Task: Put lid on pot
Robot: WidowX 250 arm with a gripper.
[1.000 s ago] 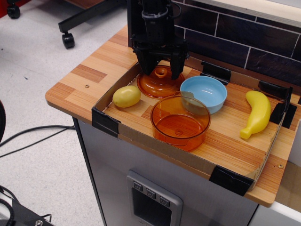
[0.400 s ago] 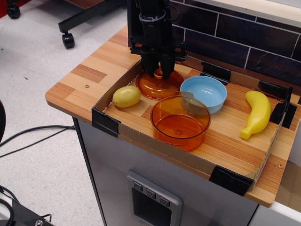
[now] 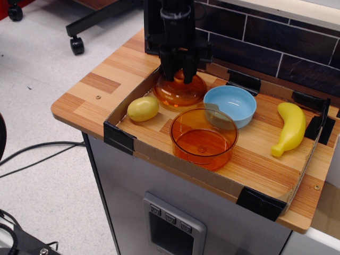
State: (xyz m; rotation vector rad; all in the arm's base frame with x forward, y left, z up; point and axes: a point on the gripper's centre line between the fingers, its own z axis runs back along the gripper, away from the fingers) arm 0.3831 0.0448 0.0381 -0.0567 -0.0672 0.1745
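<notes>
Only one view here. Gripper (image 3: 179, 76) now pinched on the lid (image 3: 179, 93) knob, jaws wide apart a second ago, closed in since. Lid looks slightly raised off the tray (image 3: 159, 154) at the back left, hard to be sure. Pot (image 3: 203, 138) sitting open up front, just beside the blue bowl (image 3: 230, 105). Grasp seems done, so next up: lifting and carrying over to the pot.

No legible text, labels or numbers
</notes>
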